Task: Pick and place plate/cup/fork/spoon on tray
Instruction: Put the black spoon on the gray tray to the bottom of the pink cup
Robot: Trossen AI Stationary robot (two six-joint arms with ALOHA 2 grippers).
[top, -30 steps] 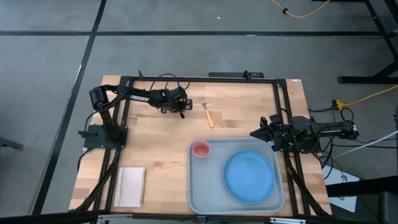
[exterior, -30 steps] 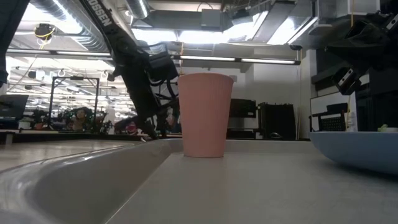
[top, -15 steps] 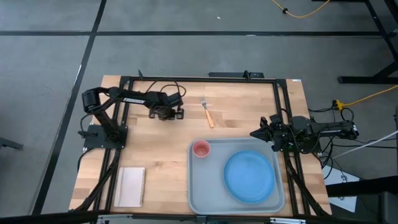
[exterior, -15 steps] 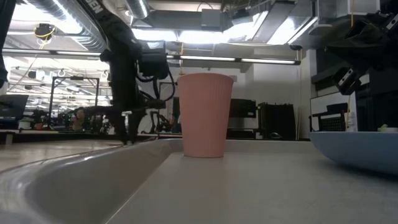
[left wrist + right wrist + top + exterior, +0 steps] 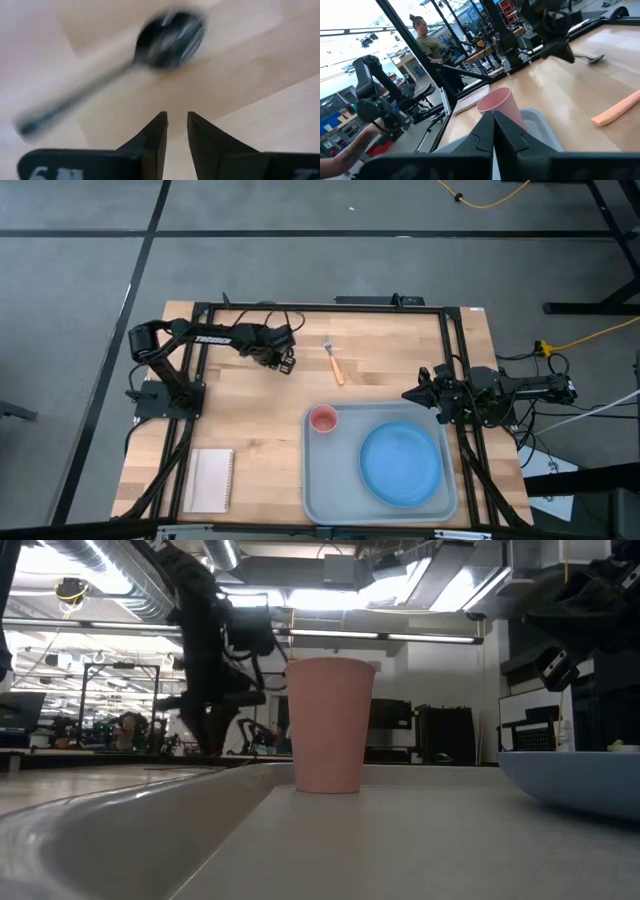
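The dark spoon [image 5: 170,37] lies on the bare wood at the far left of the table and also shows in the right wrist view [image 5: 590,57]. My left gripper [image 5: 285,362] hovers just above it, fingers a narrow gap apart [image 5: 177,130], touching nothing. The orange-handled fork [image 5: 334,362] lies on the wood to its right. The pink cup [image 5: 323,419] stands upright and the light-blue plate [image 5: 401,463] lies flat in the grey-blue tray [image 5: 330,490]. My right gripper [image 5: 410,394] waits shut and empty at the table's right side.
A white notepad [image 5: 211,479] lies at the near left. A dark frame [image 5: 320,307] runs round the table's edges. Bare wood lies between the spoon and the tray. People and equipment show in the room beyond [image 5: 425,40].
My left gripper has swung toward the table's left edge and come part of the way back, turning about its wrist and going from tilted to nearly upright over the spoon's place.
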